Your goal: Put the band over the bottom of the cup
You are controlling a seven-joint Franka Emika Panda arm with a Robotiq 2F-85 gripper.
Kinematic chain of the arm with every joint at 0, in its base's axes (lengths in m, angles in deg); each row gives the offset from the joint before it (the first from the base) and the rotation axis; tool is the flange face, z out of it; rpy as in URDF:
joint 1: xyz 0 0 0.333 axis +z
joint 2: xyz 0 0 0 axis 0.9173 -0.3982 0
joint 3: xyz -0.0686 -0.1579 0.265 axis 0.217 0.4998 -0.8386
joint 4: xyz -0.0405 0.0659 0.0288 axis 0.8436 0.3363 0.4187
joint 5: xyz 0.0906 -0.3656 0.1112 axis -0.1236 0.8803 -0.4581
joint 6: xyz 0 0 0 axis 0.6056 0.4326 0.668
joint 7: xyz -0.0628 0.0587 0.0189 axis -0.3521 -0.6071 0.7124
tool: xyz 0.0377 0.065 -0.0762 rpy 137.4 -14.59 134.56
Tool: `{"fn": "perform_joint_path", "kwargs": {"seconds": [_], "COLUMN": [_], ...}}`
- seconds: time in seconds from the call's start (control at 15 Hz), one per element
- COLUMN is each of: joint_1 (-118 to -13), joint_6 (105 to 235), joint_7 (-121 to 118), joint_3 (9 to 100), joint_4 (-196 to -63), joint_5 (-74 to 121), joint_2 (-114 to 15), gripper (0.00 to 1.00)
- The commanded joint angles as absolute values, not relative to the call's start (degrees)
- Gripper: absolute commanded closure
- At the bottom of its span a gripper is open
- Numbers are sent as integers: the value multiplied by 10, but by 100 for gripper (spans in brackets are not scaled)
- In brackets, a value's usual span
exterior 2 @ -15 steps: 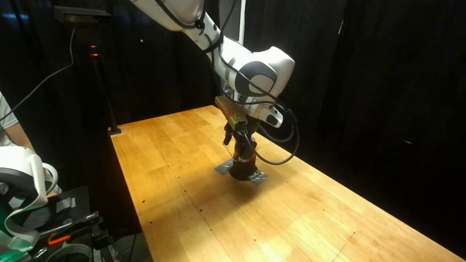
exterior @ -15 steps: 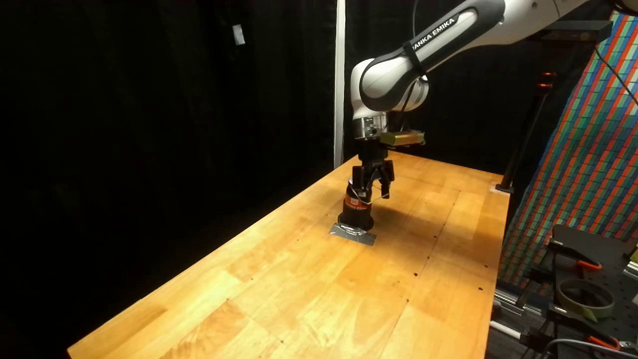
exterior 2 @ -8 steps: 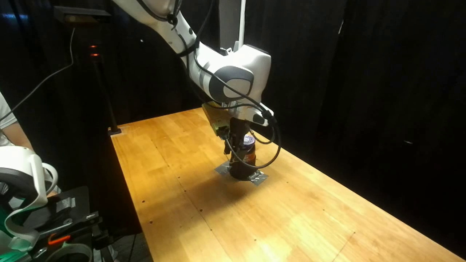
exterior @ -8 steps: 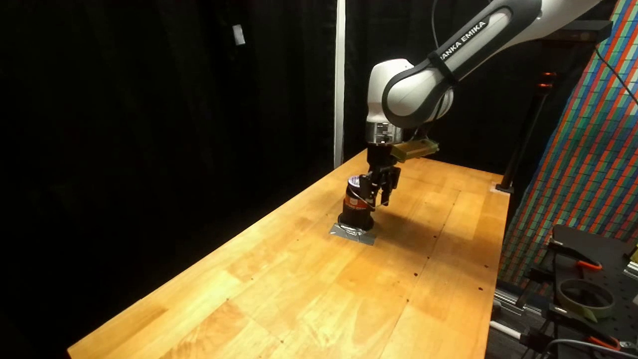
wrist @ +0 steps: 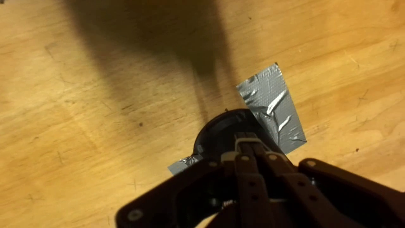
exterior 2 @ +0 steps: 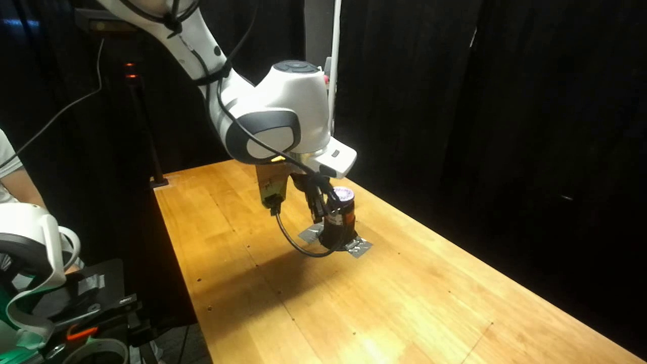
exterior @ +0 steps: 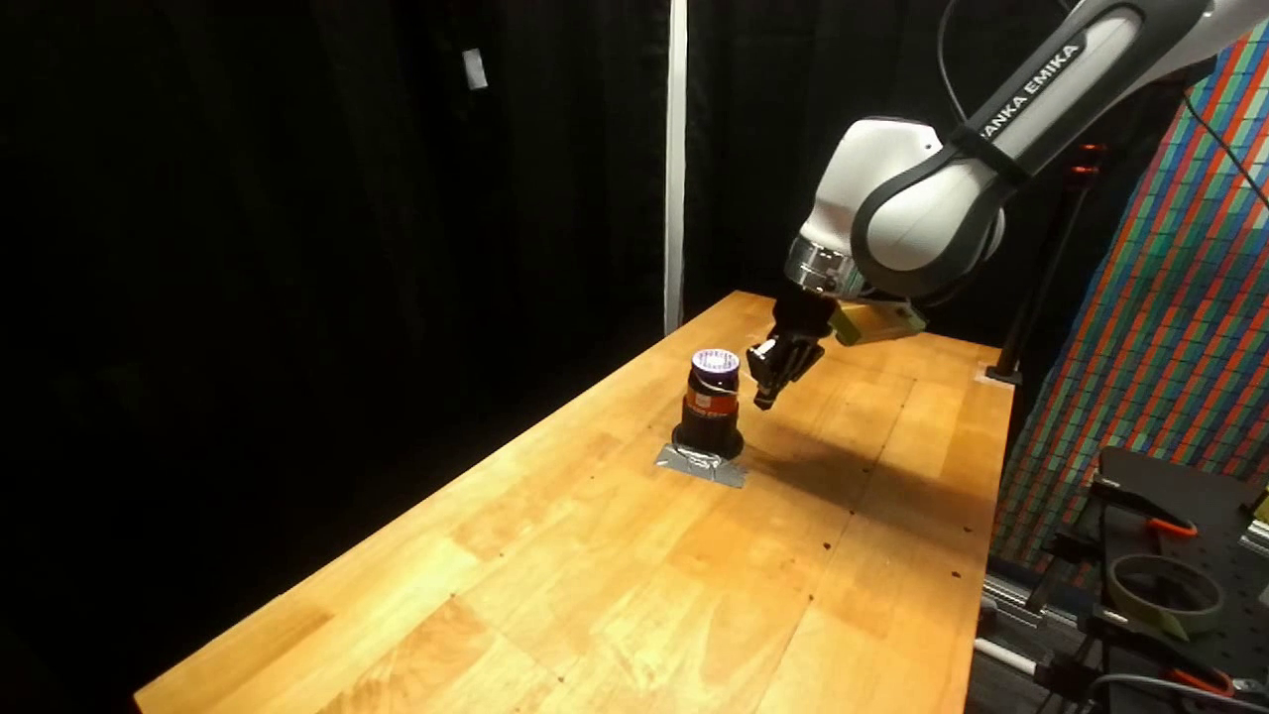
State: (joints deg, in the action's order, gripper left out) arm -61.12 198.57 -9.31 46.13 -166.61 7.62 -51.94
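Note:
The cup (exterior: 710, 405) stands upright on the wooden table, dark with an orange-red label and a white-and-purple patterned top end. A thin pale line, the band (exterior: 720, 389), crosses its upper side. My gripper (wrist: 247, 135) is tilted beside the cup, lower than its top, with both jaws together. In the wrist view a pale strip (wrist: 248, 139) wraps the outside of the closed fingertips; it looks like part of the band, but whether it runs on to the cup I cannot tell. The cup's upper part is hidden there behind the gripper.
Grey tape strips (exterior: 702, 465) (exterior 2: 360, 246) lie at the cup's base on the table (exterior: 644, 595). A black cable (exterior 2: 303, 253) hangs from the wrist past the cup. Off the table's side stands a dark bench with a tape roll (exterior: 1165, 593). A black curtain (exterior: 347, 297) borders the opposite side.
My gripper has moved from over the cup's top edge out to its side and tilted. Its spread fingers have come together. The cup's top is uncovered now; the cup itself has not moved.

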Motion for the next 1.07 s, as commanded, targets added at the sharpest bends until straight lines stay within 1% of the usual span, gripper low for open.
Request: {"fn": "perform_joint_path", "kwargs": {"seconds": [0.0, 0.13, 0.2, 0.27, 0.33, 0.53, 0.67, 0.73, 1.0], "joint_1": [-637, -664, -684, -711, -731, -766, -771, -720, -686], "joint_6": [2132, 2216, 2254, 2304, 2344, 2469, 2539, 2565, 2658], "joint_7": [-70, -56, -56, -64, -79, -110, -116, -151, -163], "joint_3": [407, 358, 327, 291, 267, 234, 239, 301, 357], "joint_4": [-1755, -1778, -1787, -1794, -1801, -1827, -1840, -1846, -1853], "joint_5": [6, -31, -39, -37, -20, 28, 45, 77, 95], "joint_2": [-479, -481, -484, -493, -501, -528, -545, -546, -577], "gripper": [94, 94, 92, 93, 91, 94, 93, 93, 92]}}
